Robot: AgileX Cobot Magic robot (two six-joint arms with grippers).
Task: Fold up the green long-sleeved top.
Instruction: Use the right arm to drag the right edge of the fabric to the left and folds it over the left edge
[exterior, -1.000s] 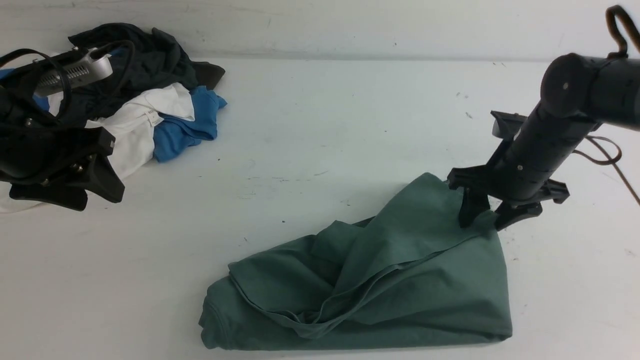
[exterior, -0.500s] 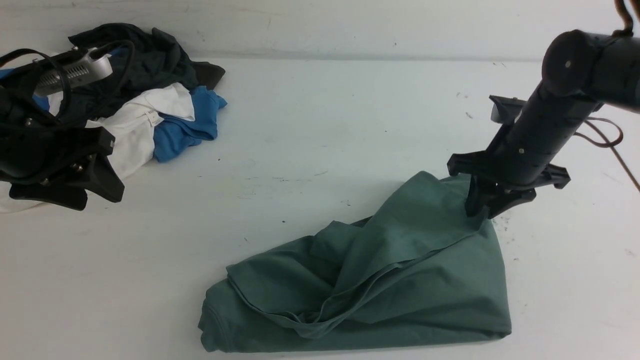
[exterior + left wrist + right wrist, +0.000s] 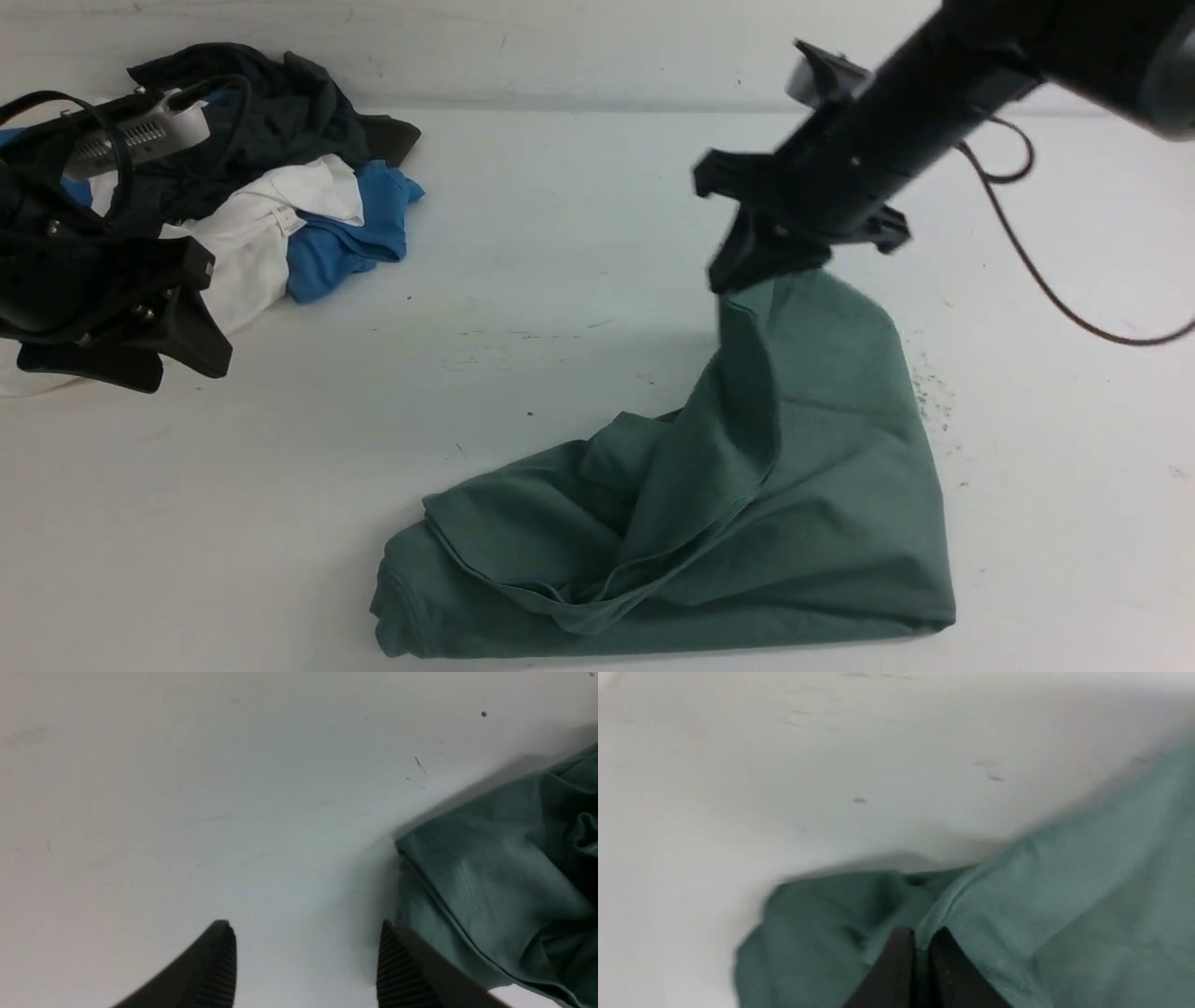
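Left hand (image 3: 303, 927) hangs at 9 o'clock, jaws wide and empty, parked clear beside the clothes pile (image 3: 280, 187) at 10. The green long-sleeved top (image 3: 747, 523) sits bunched on the bench (image 3: 579, 233) around 5 o'clock. Right hand (image 3: 738, 275) at 2 pinches its edge up, probably to spread it flat.

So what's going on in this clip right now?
The right gripper is shut on an edge of the green long-sleeved top, holding that part up off the white table while the rest lies bunched. The left gripper hangs open over the table, holding nothing. Other clothes sit piled at far left.
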